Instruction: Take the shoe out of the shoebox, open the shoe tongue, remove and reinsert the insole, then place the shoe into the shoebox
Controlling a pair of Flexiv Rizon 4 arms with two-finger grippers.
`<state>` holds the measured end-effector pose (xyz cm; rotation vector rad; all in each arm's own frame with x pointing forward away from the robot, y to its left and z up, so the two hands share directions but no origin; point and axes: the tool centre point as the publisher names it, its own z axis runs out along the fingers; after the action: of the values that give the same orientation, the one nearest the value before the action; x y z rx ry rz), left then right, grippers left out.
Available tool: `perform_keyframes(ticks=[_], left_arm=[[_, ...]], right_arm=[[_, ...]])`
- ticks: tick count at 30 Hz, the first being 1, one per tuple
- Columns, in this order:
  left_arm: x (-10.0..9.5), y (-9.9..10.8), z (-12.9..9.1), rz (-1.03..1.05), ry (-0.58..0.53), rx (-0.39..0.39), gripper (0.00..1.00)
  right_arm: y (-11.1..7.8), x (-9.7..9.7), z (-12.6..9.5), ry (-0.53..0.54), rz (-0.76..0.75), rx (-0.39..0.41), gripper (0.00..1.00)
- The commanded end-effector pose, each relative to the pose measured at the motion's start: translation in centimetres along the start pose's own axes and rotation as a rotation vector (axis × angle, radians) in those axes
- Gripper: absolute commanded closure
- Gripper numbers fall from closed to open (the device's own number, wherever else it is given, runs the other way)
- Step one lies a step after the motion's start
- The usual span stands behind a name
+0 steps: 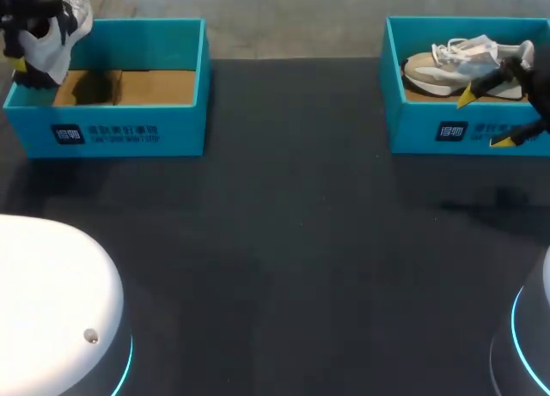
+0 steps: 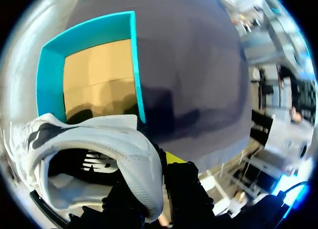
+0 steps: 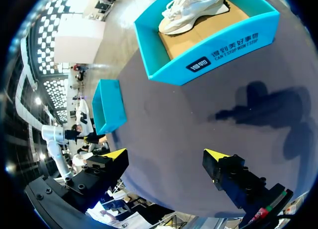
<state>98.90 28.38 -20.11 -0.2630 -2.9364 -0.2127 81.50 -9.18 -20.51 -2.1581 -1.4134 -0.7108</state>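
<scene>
Gripping a white shoe (image 1: 62,25), left end effector (image 2: 158,182) hangs over teal shoebox (image 1: 129,131).

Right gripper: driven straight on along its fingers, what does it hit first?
The right gripper probably meets the table first, just short of the front wall of the shoebox; the shoe lies beyond, inside. Depth is unclear: the wall could come first.

Teal shoebox (image 1: 182,112), tan inside — white shoe (image 2: 135,150) — black table (image 1: 292,241).
</scene>
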Motion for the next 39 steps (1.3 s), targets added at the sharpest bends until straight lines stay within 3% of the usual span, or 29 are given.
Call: perform_keyframes(ticks=[1,22,23,24,25,27,28,29,39], left_arm=[[-0.1,1.1,-0.8,0.302,-0.062,-0.045,1.00],[0.0,1.1,-0.9,0.325,-0.067,-0.069,1.00],[-0.1,1.4,-0.9,0.447,-0.060,-0.135,1.00],[-0.2,1.6,-0.9,0.473,-0.069,-0.107,1.00],[-0.5,2.3,-1.0,0.543,-0.061,-0.179,1.00],[-0.6,2.9,-1.1,0.613,-0.082,-0.129,1.00],[-0.9,3.4,-1.1,0.714,-0.080,-0.199,1.00],[-1.1,4.0,-1.3,0.725,-0.083,-0.160,1.00],[-1.5,6.1,-0.9,1.236,-0.118,-0.194,1.00]], right_arm=[[-0.1,0.0,0.1,-0.002,0.002,-0.003,0.00],[-0.1,0.0,0.1,-0.002,0.002,-0.003,0.00],[-0.1,0.0,0.1,-0.002,0.002,-0.003,0.00],[-0.1,0.0,0.1,-0.002,0.002,-0.003,0.00],[-0.1,0.0,0.1,-0.002,0.002,-0.003,0.00],[-0.1,0.0,0.1,-0.002,0.002,-0.003,0.00],[-0.1,0.0,0.1,-0.002,0.002,-0.003,0.00],[-0.1,0.0,0.1,-0.002,0.002,-0.003,0.00],[-0.1,0.0,0.1,-0.002,0.002,-0.003,0.00]])
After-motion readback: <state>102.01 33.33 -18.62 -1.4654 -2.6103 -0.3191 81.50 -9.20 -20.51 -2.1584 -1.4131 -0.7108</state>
